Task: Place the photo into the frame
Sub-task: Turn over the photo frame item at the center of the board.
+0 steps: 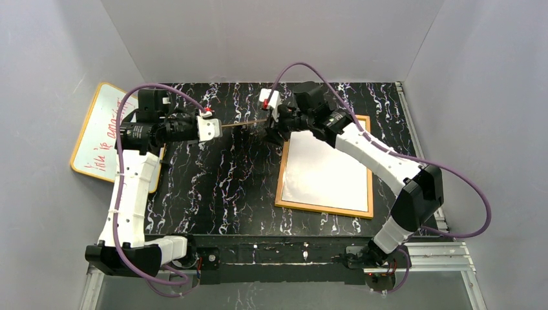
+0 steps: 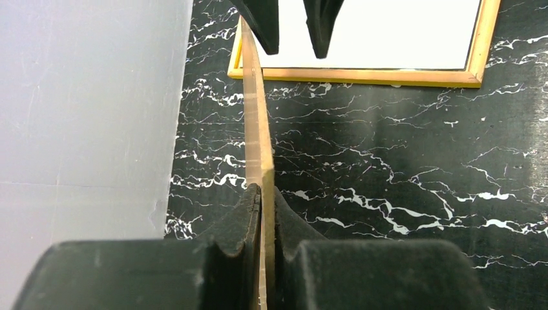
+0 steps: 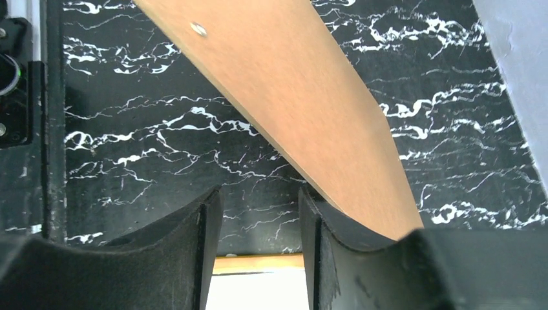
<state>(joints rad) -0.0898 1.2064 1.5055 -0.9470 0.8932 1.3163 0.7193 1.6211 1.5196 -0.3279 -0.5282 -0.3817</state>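
the left arm (image 1: 132,187) rises from its base at the near left and bends at the elbow, so the wrist lies level and points right. the left gripper (image 2: 262,197) is pinched tight on the edge of a thin brown board (image 2: 258,129). the right arm (image 1: 381,158) comes from the near right, elbow out to the side, forearm slanting far-left. the right gripper (image 3: 258,200) faces the left one, near but apart, its fingers (image 3: 194,252) parted with nothing between them.

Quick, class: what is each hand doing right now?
Left hand: closed on the brown backing board.
Right hand: open, holding nothing.
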